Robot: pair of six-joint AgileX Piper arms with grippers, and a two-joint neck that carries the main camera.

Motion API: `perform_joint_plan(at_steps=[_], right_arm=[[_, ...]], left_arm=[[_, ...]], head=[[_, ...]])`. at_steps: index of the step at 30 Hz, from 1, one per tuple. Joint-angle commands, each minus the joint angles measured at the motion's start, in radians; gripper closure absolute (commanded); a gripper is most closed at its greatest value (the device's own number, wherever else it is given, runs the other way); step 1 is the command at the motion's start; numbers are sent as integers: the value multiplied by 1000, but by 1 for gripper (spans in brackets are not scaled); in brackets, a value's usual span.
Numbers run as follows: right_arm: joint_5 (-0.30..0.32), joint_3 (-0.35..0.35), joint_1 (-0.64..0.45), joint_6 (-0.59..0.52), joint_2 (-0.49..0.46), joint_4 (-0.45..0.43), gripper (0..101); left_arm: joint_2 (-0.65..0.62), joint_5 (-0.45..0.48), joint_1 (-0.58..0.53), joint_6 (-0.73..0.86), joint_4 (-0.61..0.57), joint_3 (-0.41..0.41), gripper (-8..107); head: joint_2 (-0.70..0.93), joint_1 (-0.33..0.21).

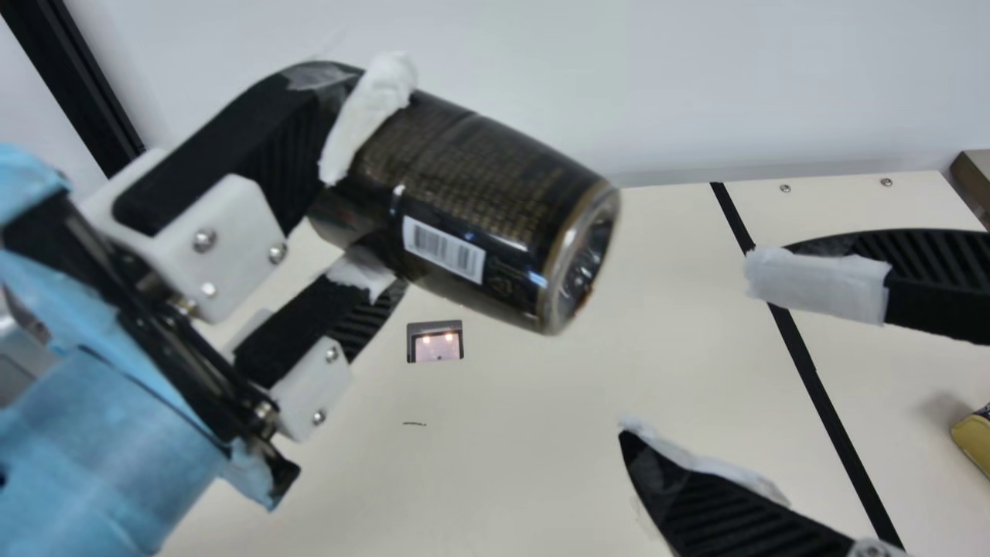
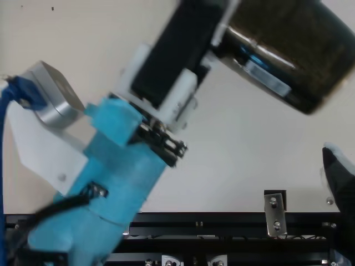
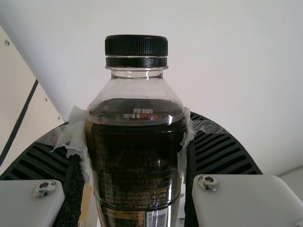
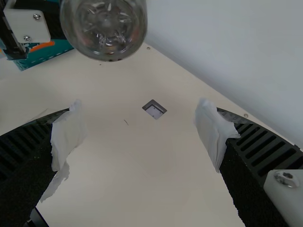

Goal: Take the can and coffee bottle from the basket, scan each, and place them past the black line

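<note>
My left gripper (image 1: pixel 362 189) is shut on the dark coffee bottle (image 1: pixel 479 209), which is tilted, its base toward the right and its white barcode label showing. In the left wrist view the bottle (image 3: pixel 136 156), black-capped, is between the taped fingers of the left gripper (image 3: pixel 136 127). My right gripper (image 1: pixel 692 352) stands open with nothing between its fingers; in its own wrist view the right gripper (image 4: pixel 141 113) is below the bottle's clear base (image 4: pixel 104 28). A yellow object (image 1: pixel 976 435), perhaps the can, is cut off at the main view's right edge, past the black line (image 1: pixel 804 371).
A small lit scanner window (image 1: pixel 435 343) is set in the cream table (image 1: pixel 503 464), below the bottle in the main view. A pale wall (image 1: pixel 696 77) rises behind. A teal box-like object (image 4: pixel 45 56) is partly behind the left arm. A silver device (image 2: pixel 55 94) is beside that arm.
</note>
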Motion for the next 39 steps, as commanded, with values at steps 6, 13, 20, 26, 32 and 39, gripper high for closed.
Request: perform_joint_plan(at_steps=[6, 13, 20, 26, 32, 39], right_arm=[[0, 0, 0, 0, 0, 0, 0], [0, 0, 0, 0, 0, 0, 0], [0, 0, 0, 0, 0, 0, 0], [0, 0, 0, 0, 0, 0, 0], [0, 0, 0, 0, 0, 0, 0], [0, 0, 0, 0, 0, 0, 0]], left_arm=[[0, 0, 0, 2, -2, 0, 89], [-1, -1, -2, 11, -11, -3, 89], [12, 8, -37, 1, -2, -27, 89], [39, 14, -83, -29, 10, -57, 89], [60, 53, -73, 14, -59, -91, 89], [59, 56, -58, 56, -89, -106, 89]], head=[[-9, -9], [-9, -9], [-9, -9], [-9, -9], [-9, -9], [-9, -9]])
